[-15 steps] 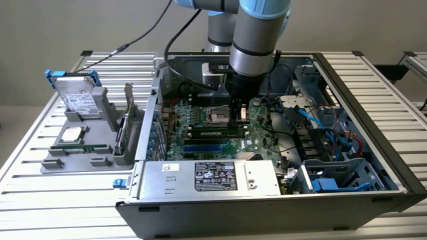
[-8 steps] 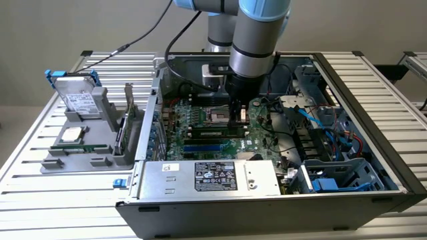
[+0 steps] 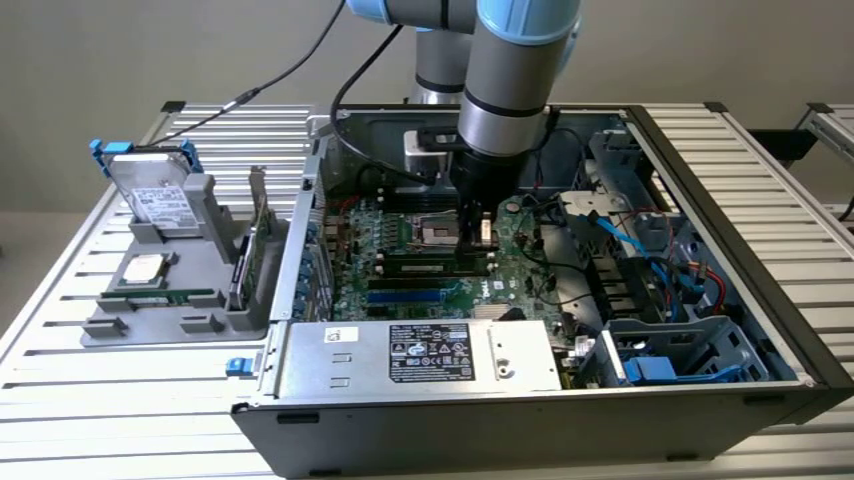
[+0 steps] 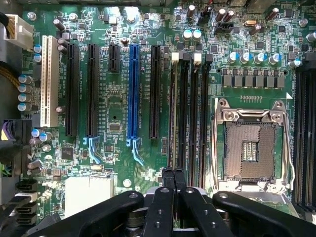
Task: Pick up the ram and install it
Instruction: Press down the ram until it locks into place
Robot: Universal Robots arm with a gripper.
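Observation:
The ram (image 3: 424,266) is a dark stick with a pale label, standing in a black slot on the motherboard (image 3: 387,245) inside the open computer case. In the wrist view the ram (image 4: 172,113) shows edge-on as a thin strip in the slot beside a white clip (image 4: 174,56). My gripper (image 3: 477,240) points straight down over the end of that stick. Its black fingertips (image 4: 168,178) are pressed together, and the gripper (image 4: 174,174) sits right on top of the ram's upper edge. I cannot tell whether the tips press on it or just touch it.
The empty CPU socket (image 4: 249,143) lies beside the memory slots, and a bright blue slot (image 4: 133,94) is a few rows away. A power supply (image 3: 420,355) fills the case front. Cables (image 3: 641,240) run at the exterior view's right. A grey holder (image 3: 160,290) with a hard drive (image 3: 154,195) stands outside.

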